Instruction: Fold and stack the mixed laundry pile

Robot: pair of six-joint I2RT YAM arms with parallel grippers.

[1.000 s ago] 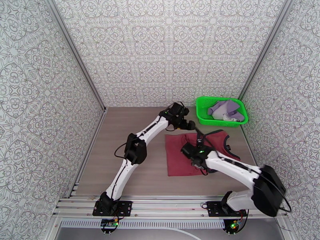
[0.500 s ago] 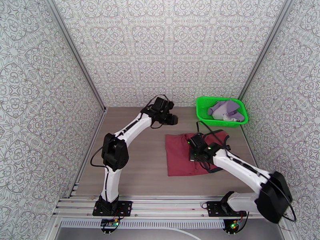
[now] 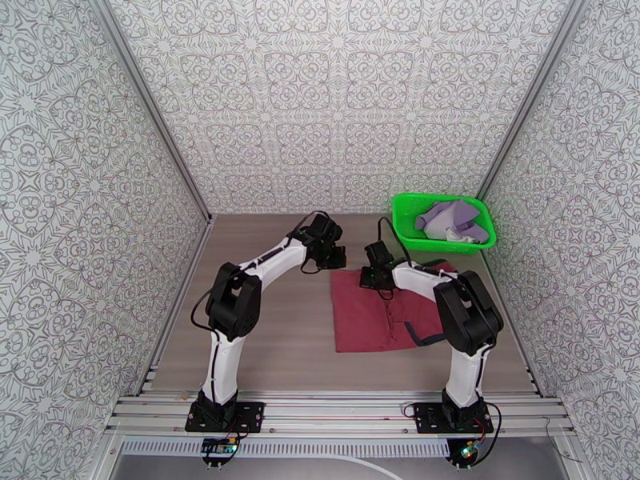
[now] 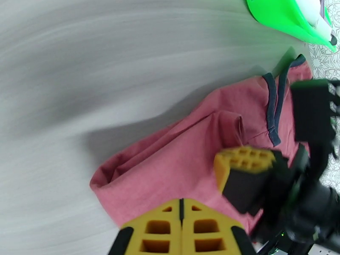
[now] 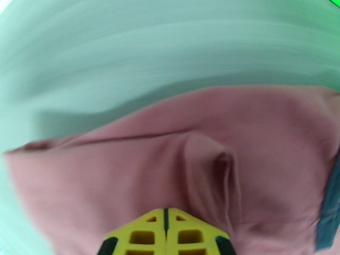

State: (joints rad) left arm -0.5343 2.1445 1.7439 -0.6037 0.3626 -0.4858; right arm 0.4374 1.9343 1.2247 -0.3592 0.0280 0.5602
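The dark red tank top (image 3: pixel 376 314) lies mostly flat on the table, with its dark-trimmed straps (image 3: pixel 424 334) toward the right. My left gripper (image 3: pixel 335 256) hovers just off its far left corner, yellow fingers (image 4: pixel 182 228) pressed together and shut on nothing. My right gripper (image 3: pixel 370 277) is shut over the far edge of the top, and no cloth shows between its fingertips (image 5: pixel 165 234). A small raised crease (image 5: pixel 221 166) in the red tank top (image 5: pixel 148 166) sits just ahead of them. The lavender garment (image 3: pixel 456 219) lies in the green basket (image 3: pixel 404 234).
The green mesh basket stands at the far right corner, close behind the red top. Patterned walls (image 3: pixel 96 234) enclose the table on three sides. Bare wood (image 3: pixel 256 330) lies left of the garment. The right arm's elbow (image 3: pixel 468 314) stands folded over the top's right part.
Both grippers have shut. The left gripper drew back left from the top's far edge. The right gripper moved from the top's middle to its far edge, its arm folding upright.
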